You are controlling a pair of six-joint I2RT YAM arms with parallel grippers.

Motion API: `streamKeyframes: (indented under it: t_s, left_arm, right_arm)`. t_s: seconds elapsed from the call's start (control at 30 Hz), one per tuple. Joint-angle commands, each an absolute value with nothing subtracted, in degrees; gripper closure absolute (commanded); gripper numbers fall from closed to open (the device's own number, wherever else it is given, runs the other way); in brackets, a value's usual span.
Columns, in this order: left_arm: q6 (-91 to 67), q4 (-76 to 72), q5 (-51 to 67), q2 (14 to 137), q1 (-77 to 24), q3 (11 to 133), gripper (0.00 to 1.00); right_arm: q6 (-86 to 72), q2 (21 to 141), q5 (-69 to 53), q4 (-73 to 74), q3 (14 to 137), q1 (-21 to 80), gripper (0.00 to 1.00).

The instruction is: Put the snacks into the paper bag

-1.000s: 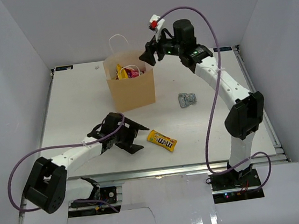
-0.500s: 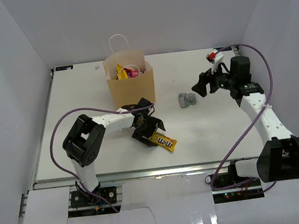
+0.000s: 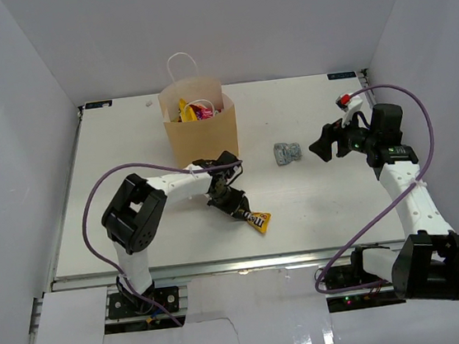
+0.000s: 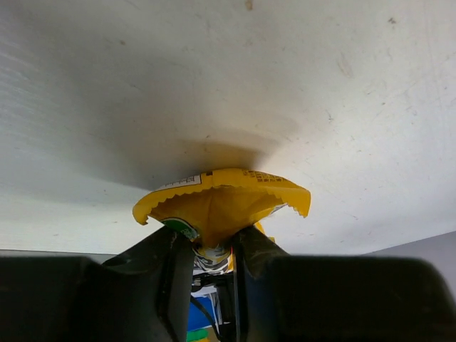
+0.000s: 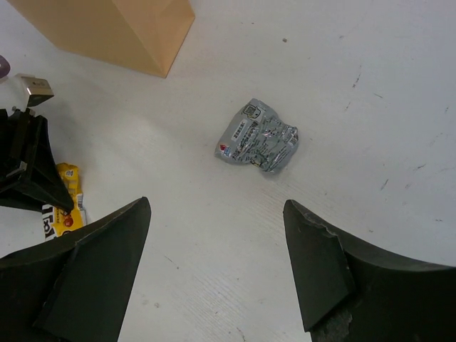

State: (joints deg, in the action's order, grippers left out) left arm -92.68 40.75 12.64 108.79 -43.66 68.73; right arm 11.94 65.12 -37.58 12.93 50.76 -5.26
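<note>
white-linked arms (image 3: 179, 180) with black joints (image 3: 133, 218) and looping purple cables (image 3: 86, 217).

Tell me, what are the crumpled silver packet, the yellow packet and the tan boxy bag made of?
The crumpled silver packet looks like foil-lined plastic film: shiny, with sharp creases. The yellow packet is probably glossy plastic film: it has a zigzag-cut sealed edge and curls softly. The tan boxy bag looks like matte kraft paper: flat stiff walls, no shine.
</note>
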Motion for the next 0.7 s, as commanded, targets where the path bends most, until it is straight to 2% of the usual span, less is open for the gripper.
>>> streamKeyframes:
  t_s: [0.0, 0.1, 0.27, 0.4, 0.5, 0.67]
  left_arm:
    - [-96.68, 47.37, 4.66, 108.46, -44.12, 69.26, 0.70]
    - [-95.10, 47.46, 2.47, 106.53, -44.21, 70.04, 0.76]
    - [-88.34, 47.46, -4.11, 101.35, -45.26, 74.26, 0.80]
    - [-85.69, 47.64, -7.20, 91.18, -46.14, 76.81, 0.85]
    - [-85.87, 47.55, -9.30, 86.24, -46.49, 81.37, 0.89]
    - [-83.85, 47.81, -13.00, 84.90, -46.49, 94.97, 0.89]
  right_arm:
    - [11.25, 64.34, -39.37, 10.81, 50.98, -5.45, 0.19]
    - [11.34, 64.34, -39.81, 10.81, 50.80, -5.54, 0.19]
    - [11.78, 64.16, -40.08, 10.90, 50.98, -5.54, 0.19]
    - [12.39, 64.25, -39.81, 10.90, 51.06, -5.54, 0.19]
    - [12.48, 64.51, -39.73, 10.81, 50.89, -5.62, 0.19]
    - [12.74, 64.77, -39.73, 10.90, 51.24, -5.62, 0.19]
